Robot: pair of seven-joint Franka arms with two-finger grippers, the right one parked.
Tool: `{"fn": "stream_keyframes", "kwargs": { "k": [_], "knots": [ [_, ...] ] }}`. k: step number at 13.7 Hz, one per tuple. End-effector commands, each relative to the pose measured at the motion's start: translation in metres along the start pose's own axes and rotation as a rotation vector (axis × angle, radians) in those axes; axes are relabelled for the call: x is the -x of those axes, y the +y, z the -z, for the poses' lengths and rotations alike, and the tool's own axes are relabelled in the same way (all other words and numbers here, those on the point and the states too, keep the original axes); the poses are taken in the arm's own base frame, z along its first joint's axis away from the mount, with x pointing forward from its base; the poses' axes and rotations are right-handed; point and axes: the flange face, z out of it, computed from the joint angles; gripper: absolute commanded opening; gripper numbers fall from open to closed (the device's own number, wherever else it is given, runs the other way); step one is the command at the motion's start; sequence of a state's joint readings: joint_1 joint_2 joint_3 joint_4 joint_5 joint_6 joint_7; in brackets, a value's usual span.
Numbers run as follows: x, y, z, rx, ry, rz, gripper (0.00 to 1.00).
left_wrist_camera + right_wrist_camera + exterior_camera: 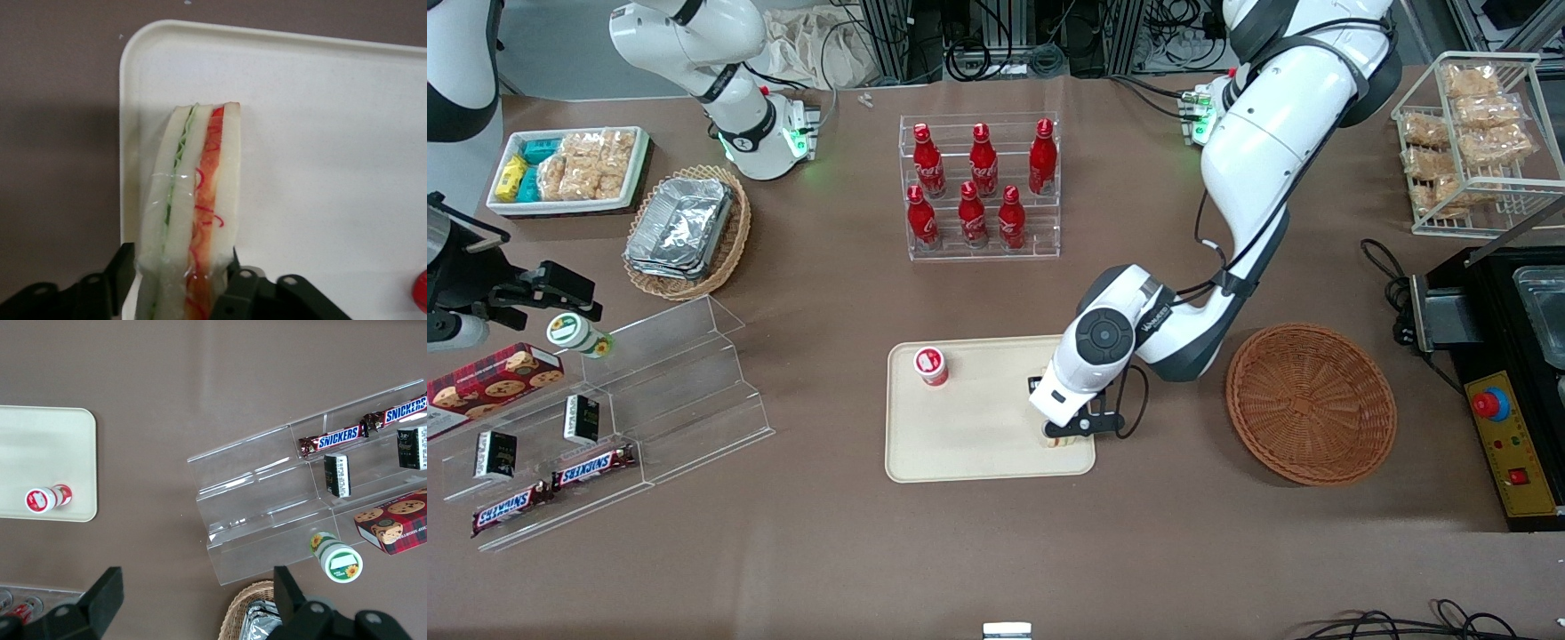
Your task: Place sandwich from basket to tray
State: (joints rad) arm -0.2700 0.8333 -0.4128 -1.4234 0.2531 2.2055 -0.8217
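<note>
The gripper [1069,428] is low over the tray [969,444], at the tray's end nearest the basket [1311,402], a little right of the centre of the front view. Its fingers [235,288] are opening around the sandwich [193,207], one at each flat side of the wedge. In the wrist view the sandwich stands on its edge. It shows white bread, a green stripe and a red-orange stripe, and a clear film is around it. It is above the tray, close to the rim at a rounded corner. I cannot tell if it already touches the tray surface. In the front view only a small pale part of the sandwich [1056,438] shows under the gripper.

The basket is on the table in the lower right of the front view, with nothing in it, apart from the tray and toward the working arm's end.

A small red cup [930,365] with a white lid stands on the tray at its other end, well apart from the gripper. A rack with red bottles [982,185] stands in the upper middle of the front view, farther from the front camera than the tray.
</note>
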Motion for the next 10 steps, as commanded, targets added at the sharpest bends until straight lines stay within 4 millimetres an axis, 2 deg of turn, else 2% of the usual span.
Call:
{"fn": "stream_keyframes", "kwargs": {
  "k": [1, 6, 7, 9, 10],
  "knots": [
    [-0.003, 0.000, 0.011, -0.011, 0.015, -0.011, 0.99],
    [-0.001, -0.003, 0.065, -0.042, 0.021, -0.004, 0.99],
    [-0.006, -0.010, 0.076, -0.040, 0.029, 0.020, 0.99],
    [-0.005, -0.015, 0.111, -0.053, 0.048, 0.020, 0.99],
    [-0.011, -0.028, 0.130, -0.060, 0.058, 0.038, 0.99]
  ]
}}
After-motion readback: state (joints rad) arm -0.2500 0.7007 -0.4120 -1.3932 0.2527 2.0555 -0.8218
